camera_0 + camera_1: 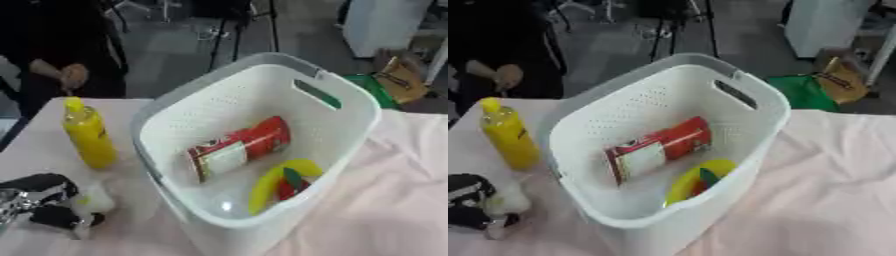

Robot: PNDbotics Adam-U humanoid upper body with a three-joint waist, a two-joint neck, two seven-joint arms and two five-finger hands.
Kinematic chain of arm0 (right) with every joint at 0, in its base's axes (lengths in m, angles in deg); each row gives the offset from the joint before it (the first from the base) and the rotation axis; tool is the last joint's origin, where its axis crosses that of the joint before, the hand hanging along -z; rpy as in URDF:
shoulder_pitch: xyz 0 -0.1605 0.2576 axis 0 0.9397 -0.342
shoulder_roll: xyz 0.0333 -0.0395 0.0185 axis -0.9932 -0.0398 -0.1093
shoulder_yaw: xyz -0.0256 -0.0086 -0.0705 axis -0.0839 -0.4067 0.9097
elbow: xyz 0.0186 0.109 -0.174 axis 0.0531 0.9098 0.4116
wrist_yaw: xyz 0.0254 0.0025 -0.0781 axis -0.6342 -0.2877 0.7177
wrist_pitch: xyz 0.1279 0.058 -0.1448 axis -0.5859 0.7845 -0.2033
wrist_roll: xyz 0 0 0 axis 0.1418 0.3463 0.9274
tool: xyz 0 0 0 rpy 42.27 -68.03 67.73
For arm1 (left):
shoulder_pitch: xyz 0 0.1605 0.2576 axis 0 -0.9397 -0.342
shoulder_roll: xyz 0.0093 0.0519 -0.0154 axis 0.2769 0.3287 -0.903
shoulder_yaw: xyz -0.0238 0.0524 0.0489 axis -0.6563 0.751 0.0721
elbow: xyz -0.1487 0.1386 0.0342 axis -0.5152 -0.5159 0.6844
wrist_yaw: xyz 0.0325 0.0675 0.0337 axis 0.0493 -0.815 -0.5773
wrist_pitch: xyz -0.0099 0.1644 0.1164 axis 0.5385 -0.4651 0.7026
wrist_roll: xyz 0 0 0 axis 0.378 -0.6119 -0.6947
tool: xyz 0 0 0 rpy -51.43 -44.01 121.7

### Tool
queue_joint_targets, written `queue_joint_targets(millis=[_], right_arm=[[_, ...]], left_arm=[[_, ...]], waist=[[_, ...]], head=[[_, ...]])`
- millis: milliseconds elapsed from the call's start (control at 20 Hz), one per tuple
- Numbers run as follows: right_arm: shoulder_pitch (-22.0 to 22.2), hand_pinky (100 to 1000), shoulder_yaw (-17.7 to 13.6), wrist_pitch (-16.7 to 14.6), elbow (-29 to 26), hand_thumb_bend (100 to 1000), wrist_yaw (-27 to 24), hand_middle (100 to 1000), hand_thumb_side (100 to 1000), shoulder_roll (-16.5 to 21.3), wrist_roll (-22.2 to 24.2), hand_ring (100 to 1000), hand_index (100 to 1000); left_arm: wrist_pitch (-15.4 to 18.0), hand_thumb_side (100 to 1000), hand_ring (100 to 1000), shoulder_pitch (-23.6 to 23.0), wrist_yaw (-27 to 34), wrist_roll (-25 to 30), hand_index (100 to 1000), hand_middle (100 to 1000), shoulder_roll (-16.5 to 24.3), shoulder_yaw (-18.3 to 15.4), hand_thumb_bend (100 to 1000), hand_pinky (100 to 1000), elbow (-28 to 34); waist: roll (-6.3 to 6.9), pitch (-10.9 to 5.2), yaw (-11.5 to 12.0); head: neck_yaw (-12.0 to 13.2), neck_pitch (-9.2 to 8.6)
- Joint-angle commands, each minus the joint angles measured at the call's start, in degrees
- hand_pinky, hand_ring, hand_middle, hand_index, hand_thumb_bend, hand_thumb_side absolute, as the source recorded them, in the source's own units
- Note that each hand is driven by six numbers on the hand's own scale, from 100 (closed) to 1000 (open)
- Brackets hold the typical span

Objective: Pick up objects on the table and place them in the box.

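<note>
Risk. The yellow plastic squeeze bottle with its yellow cap (pixel 87 135) stands upright just beside the left wall of the white perforated plastic basket (pixel 350 130) that serves as the box. It is tall and narrow, so I judge that a sideways brush from an approaching hand could topple it against the basket or roll it toward the bench edge. The basket sits tilted in view, its near rim low; a knock on that rim could shift it on the pale pink cloth (pixel 385 200) covering the bench, since cloth gives little hold.

Left hand. The robot's black and silver left hand (pixel 39 202) lies low at the left corner, its fingers curled around a small pale, roundish object (pixel 92 200) whose nature cannot be made out. A drop during the lift over the high basket wall is the likeliest fault. The right hand shows in neither view.

Task items. Inside the basket lie a red cylindrical can with a white label (pixel 238 147), on its side, and a yellow curved banana-like piece (pixel 276 182) with something red and green beside it. The bottle remains on the bench, outside the basket.
</note>
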Motion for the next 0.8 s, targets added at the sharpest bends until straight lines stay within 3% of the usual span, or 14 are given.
queue_joint_targets(millis=[50,350,800], right_arm=[[-0.13,731,-0.26,-0.07,-0.97,100,-0.48,555,842,0.81,-0.25,547,736],[-0.08,731,-0.33,0.0,-0.97,100,-0.47,555,843,0.77,-0.22,547,736],[0.03,731,-0.37,0.03,-0.97,100,-0.62,554,843,0.75,-0.11,546,736]], left_arm=[[0.05,783,749,-0.04,-0.09,-1.23,672,689,0.45,0.34,460,683,-0.34],[0.0,807,704,-0.16,-0.96,-3.57,631,634,0.37,0.29,381,647,-0.17],[-0.68,849,696,-0.36,-1.59,-3.4,637,628,0.82,-0.21,280,638,3.55]], waist=[[-0.09,-0.7,-0.07],[-0.07,-0.71,-0.03],[0.03,-0.78,0.1]], head=[[0.12,-0.86],[0.08,-0.82],[-0.1,-0.9]])
